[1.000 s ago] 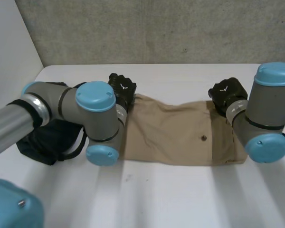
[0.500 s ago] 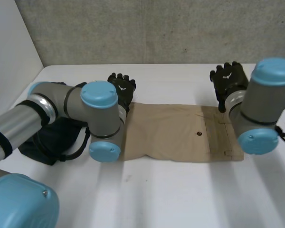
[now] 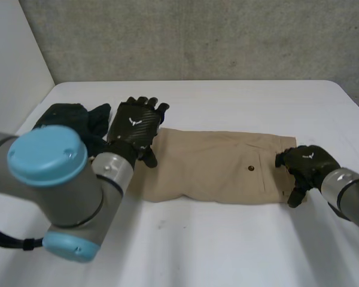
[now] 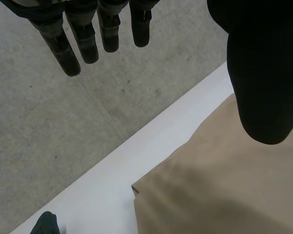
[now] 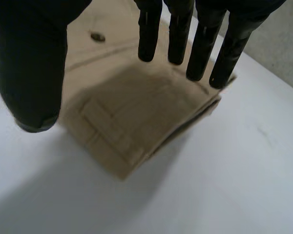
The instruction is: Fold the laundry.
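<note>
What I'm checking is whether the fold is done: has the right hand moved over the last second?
Yes. The right hand has come back from the table's far edge toward the robot, to the trousers' waistband end.

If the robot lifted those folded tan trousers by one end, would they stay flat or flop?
Probably flop: the folded tan trousers are soft cloth, lying limp on the white table. Their stacked layers, visible at the end near the right hand, would likely slip apart. A push would probably bunch them.
</note>
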Robot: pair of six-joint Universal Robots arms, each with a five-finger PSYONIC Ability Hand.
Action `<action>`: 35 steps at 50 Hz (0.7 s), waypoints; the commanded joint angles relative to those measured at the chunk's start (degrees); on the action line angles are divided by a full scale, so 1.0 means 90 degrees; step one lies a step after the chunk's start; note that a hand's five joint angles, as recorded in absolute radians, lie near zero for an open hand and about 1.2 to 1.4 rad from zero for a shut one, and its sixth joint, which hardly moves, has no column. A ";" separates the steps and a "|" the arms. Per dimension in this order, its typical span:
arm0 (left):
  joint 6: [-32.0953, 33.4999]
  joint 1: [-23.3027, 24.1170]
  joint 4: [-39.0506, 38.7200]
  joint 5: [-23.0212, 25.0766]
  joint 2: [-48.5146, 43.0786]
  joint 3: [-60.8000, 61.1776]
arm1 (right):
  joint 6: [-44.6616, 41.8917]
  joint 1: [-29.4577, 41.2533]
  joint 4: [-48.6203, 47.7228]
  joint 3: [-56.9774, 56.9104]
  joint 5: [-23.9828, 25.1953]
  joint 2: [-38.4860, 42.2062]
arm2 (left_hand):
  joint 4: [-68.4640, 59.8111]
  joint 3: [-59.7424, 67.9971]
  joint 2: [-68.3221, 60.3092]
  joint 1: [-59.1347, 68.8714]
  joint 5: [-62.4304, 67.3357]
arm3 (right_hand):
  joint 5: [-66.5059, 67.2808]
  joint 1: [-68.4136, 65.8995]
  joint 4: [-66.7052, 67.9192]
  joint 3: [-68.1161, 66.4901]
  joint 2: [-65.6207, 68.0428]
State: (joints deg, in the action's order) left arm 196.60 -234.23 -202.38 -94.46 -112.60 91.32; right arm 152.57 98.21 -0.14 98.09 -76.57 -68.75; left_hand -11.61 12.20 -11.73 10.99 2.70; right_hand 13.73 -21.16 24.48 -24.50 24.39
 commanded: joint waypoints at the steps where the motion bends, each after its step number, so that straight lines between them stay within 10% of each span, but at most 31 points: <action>1: 0.0011 -0.0029 -0.0317 -0.0022 0.0089 0.0469 | -0.0019 -0.0170 -0.0854 0.0166 0.0002 0.0549 | 0.0179 -0.0245 0.0192 -0.0110 -0.0300 | 0.1156 -0.1441 0.1072 -0.1069 0.1082; 7: 0.0011 -0.0068 -0.0326 -0.0022 0.0079 0.0527 | -0.0019 -0.0199 -0.1146 0.0088 0.0002 0.0754 | 0.0179 -0.0245 0.0192 -0.0110 -0.0300 | 0.2181 -0.2467 0.2098 -0.2095 0.2108; 12: 0.0011 -0.0069 -0.0326 -0.0022 0.0089 0.0557 | -0.0068 -0.0209 -0.1401 0.0058 0.0002 0.0803 | 0.0179 -0.0245 0.0192 -0.0110 -0.0300 | 0.6236 -0.6521 0.6152 -0.6150 0.6162; 26: 0.0011 -0.0069 -0.0336 -0.0052 0.0314 0.0645 | -0.0340 -0.1321 -0.1157 0.0371 0.0080 -0.0358 | 0.0179 -0.0245 0.0192 -0.0110 -0.0300 | 0.6252 -0.6538 0.6169 -0.6166 0.6179; 35: 0.0011 -0.0069 -0.0336 -0.0042 0.0480 0.0752 | -0.2291 -0.2260 -0.0591 -0.0146 0.0041 -0.0476 | 0.0179 -0.0245 0.0192 -0.0110 -0.0300 | 0.6252 -0.6538 0.6169 -0.6166 0.6179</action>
State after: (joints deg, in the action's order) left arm 196.70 -234.84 -205.40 -94.99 -108.96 97.51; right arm 143.02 81.21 -8.57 100.30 -75.86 -72.82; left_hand -11.61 12.20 -11.72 10.99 2.70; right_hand 54.43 -52.58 68.01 -67.00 66.94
